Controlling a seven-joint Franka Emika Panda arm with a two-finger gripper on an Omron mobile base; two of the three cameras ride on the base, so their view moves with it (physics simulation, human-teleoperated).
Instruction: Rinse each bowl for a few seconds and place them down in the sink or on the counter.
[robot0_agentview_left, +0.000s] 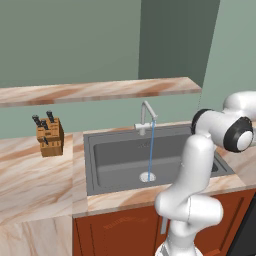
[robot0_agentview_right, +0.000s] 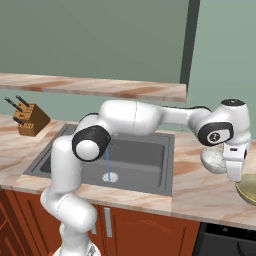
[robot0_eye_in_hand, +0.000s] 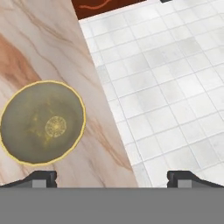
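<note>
Knife block (robot0_agentview_left: 49, 135) at the far left of the bench (robot0_agentview_left: 30, 175), then the dark sink (robot0_agentview_left: 115, 165) with its gooseneck faucet (robot0_agentview_left: 146, 116) running a thin blue stream down onto the drain (robot0_agentview_left: 147, 176). Nothing sits in the basin, as far as I can see.

Further right, past the sink, the arm reaches out over the right stretch of bench. A pale grey bowl (robot0_agentview_right: 214, 161) rests there, partly hidden behind the wrist, and just beside it at the picture's edge lies the olive-gold bowl (robot0_agentview_right: 247, 188). From the hand camera this olive-gold bowl lies upright on the marbled top, near the front edge (white floor tiles (robot0_eye_in_hand: 175, 87) show beyond it).

The end effector (robot0_agentview_right: 235, 175) hangs above the bench between the two bowls, fingers spread wide and gripping nothing; the olive-gold bowl lies off to one side of the fingertips rather than between them.

My reading: water is on, but both bowls are still on the bench away from the stream, so whether either has been rinsed I cannot tell. A pick-up looks like the next step.
</note>
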